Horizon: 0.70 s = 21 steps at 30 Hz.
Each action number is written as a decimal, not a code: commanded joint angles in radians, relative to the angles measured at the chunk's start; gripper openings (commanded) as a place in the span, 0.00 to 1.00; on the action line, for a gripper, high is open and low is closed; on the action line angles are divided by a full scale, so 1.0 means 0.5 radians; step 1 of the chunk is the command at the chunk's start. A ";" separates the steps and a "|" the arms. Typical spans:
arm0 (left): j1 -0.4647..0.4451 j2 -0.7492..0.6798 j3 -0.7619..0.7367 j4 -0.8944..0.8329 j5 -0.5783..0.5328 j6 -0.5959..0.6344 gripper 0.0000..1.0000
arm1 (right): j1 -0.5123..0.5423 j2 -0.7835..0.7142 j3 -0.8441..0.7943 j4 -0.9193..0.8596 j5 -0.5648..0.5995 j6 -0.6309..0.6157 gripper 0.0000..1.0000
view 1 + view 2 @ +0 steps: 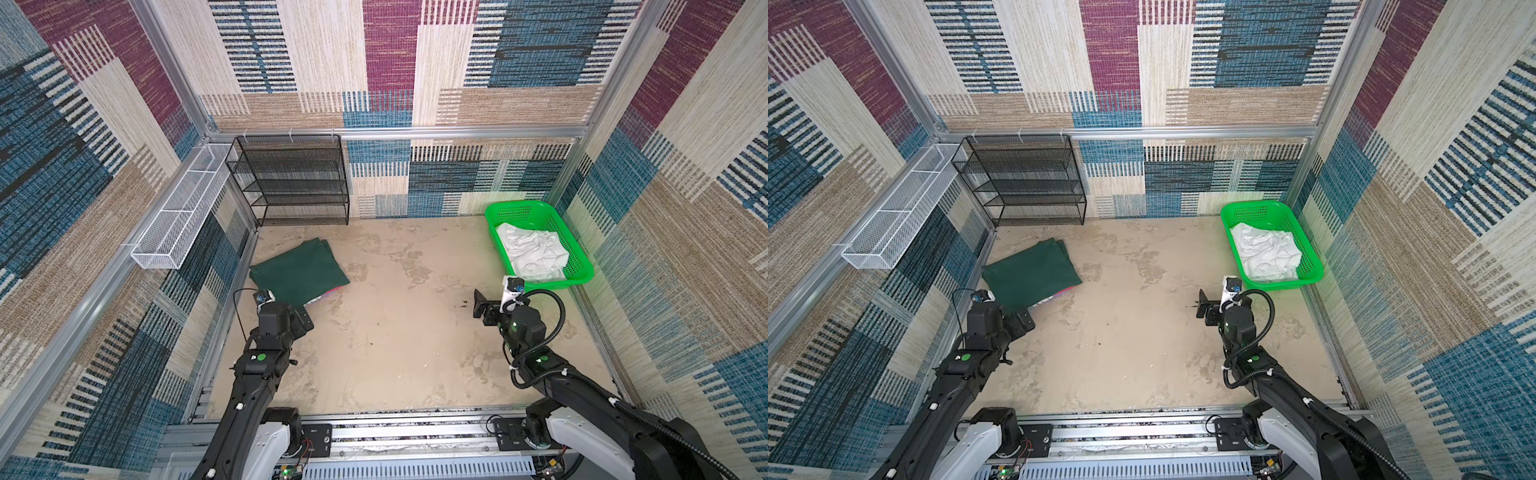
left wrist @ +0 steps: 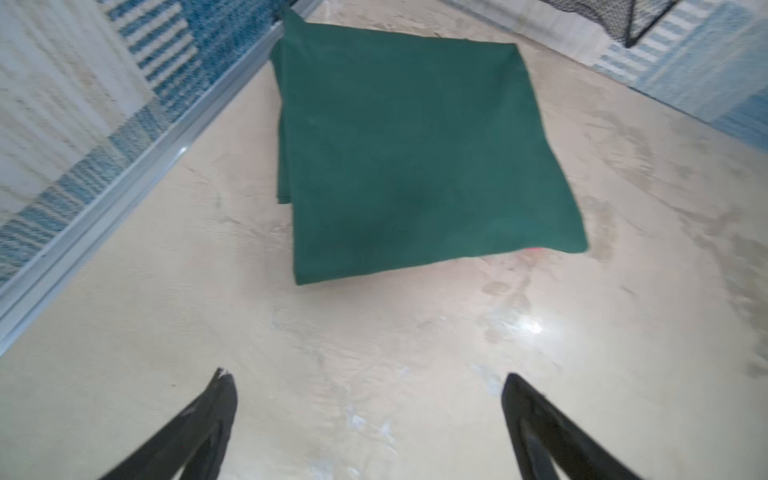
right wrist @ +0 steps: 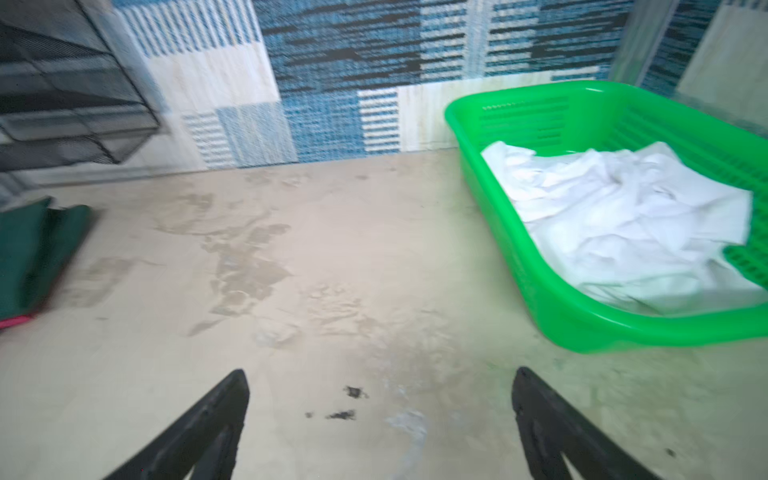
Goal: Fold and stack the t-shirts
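Left end effector (image 2: 365,373) and right end effector (image 3: 380,371) stood open, empty. The folded green shirt (image 1: 299,270) lay centre-left in both top views, atop the pink shirt (image 3: 16,321). The white cloth (image 1: 532,249) in the basket (image 1: 519,204) probably wanted a shallow, single-layer pinch.

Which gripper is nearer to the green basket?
Right. The right gripper hovers just before the green basket, not touching; the left gripper is across the table, by the folded dark green t-shirt.
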 commanded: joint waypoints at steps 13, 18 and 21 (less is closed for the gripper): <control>0.013 0.859 -0.480 2.263 -0.162 0.761 1.00 | -0.422 0.714 -0.227 1.527 -0.386 -0.315 0.99; 0.080 1.115 -0.307 2.222 0.087 0.690 1.00 | -0.487 0.829 -0.234 1.691 -0.588 -0.464 0.99; 0.110 1.600 -0.404 2.990 0.243 0.764 1.00 | -0.495 0.942 -0.397 2.119 -0.570 -0.477 0.99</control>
